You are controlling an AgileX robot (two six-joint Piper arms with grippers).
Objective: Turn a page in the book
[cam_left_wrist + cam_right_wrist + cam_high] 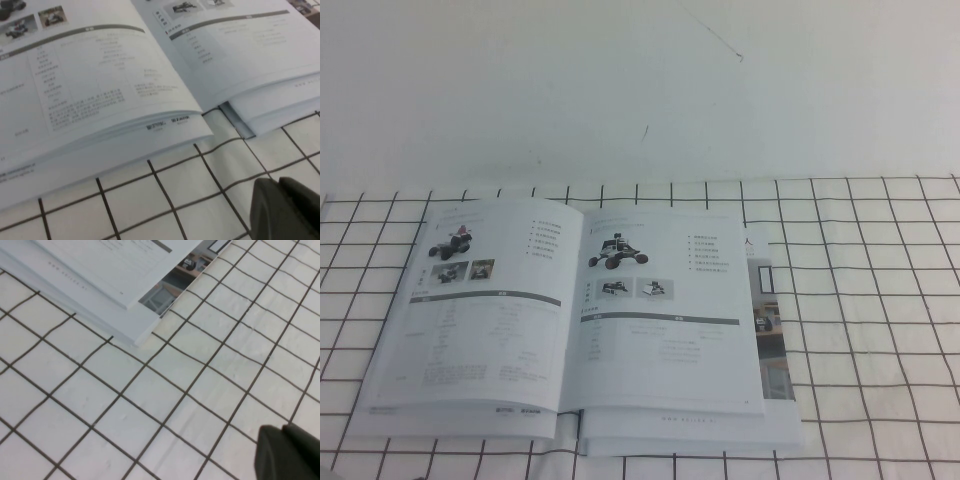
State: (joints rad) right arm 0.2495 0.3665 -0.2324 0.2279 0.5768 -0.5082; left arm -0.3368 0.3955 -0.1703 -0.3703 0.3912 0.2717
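Observation:
The book (490,330) lies open and flat on the grid cloth, left of centre. Its right-hand page (665,330) shows a low black wheeled vehicle, two small photos, a grey bar and a table. Neither gripper shows in the high view. My left gripper (279,182) is shut and empty, over the cloth near the book's front edge (150,130), apart from it. My right gripper (282,429) is shut and empty, over the cloth away from the book's front right corner (135,330).
A white cloth with a black grid (880,330) covers the table. A lower page with colour photos (772,330) sticks out past the right-hand page's outer edge. A plain white surface (620,80) lies beyond the cloth's far edge.

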